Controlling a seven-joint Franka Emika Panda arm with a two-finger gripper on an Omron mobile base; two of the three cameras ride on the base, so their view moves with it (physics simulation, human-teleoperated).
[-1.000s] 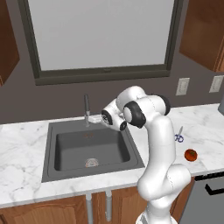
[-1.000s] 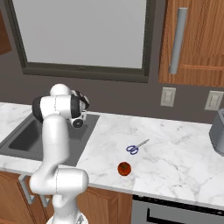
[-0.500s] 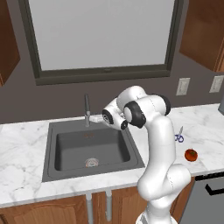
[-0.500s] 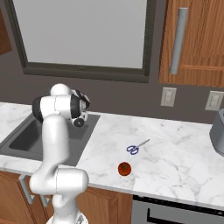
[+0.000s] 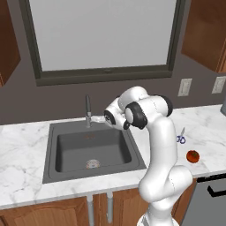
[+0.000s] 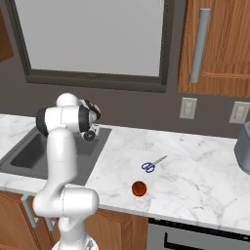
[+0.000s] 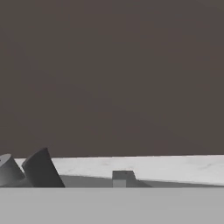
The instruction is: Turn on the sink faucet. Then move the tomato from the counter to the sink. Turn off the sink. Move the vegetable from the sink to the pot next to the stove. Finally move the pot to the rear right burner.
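The grey faucet [image 5: 88,110] stands upright behind the dark sink [image 5: 62,170], and no water shows from it. My gripper [image 5: 94,118] is level with the faucet's base, reaching in from the right and touching or nearly touching it; how far its fingers are spread is too small to tell. The red tomato [image 5: 192,156] lies on the marble counter right of my arm, near the front edge [image 6: 139,188]. A grey pot [image 6: 243,148] is cut off by the right edge. In the hand view, grey cylinders of the faucet [image 7: 33,170] sit low on the left.
Blue-handled scissors [image 5: 181,136] lie on the counter behind the tomato [image 6: 153,163]. A window and a dark wall rise behind the sink. Wood cabinets hang at the upper right, and a dark appliance front [image 6: 195,237] sits below the counter.
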